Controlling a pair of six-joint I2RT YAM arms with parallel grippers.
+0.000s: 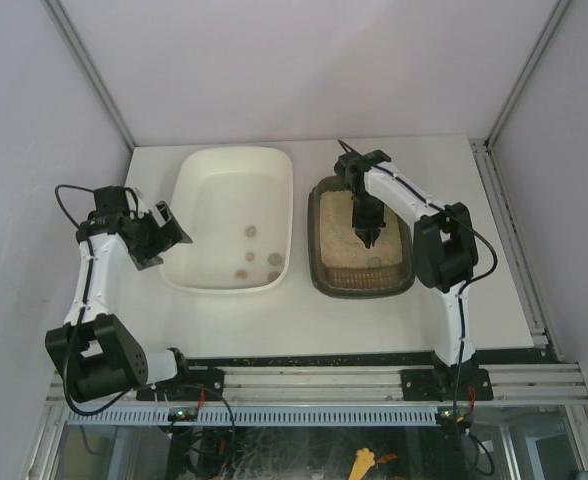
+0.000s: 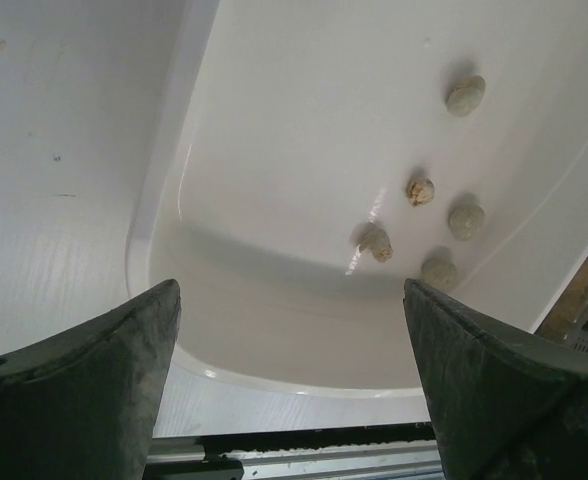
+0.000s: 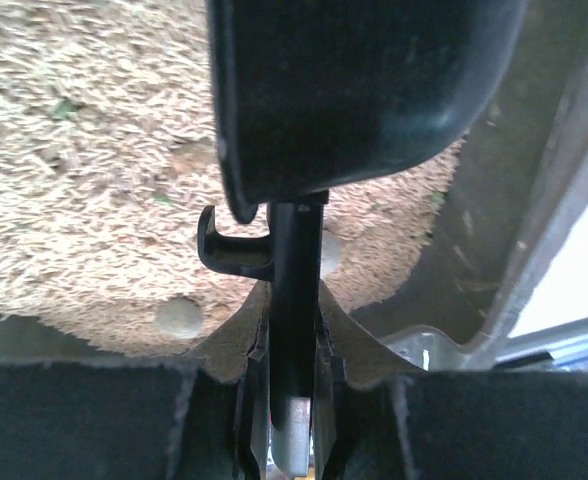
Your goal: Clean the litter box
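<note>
The dark litter box (image 1: 319,272) with beige litter (image 1: 339,240) stands right of centre. My right gripper (image 1: 367,232) hangs over the litter and is shut on the handle of a black scoop (image 3: 296,300); the scoop's bowl (image 3: 364,90) fills the top of the right wrist view. A grey-beige clump (image 3: 179,317) lies in the litter near the box's front wall; it also shows in the top view (image 1: 374,262). My left gripper (image 1: 164,232) is open and empty at the left edge of the white tub (image 1: 196,172).
The white tub (image 2: 164,200) holds several clumps (image 2: 465,95) near its front right corner (image 1: 249,231). The table's front edge and a metal rail (image 2: 304,462) lie well in front of my left fingers (image 2: 94,380).
</note>
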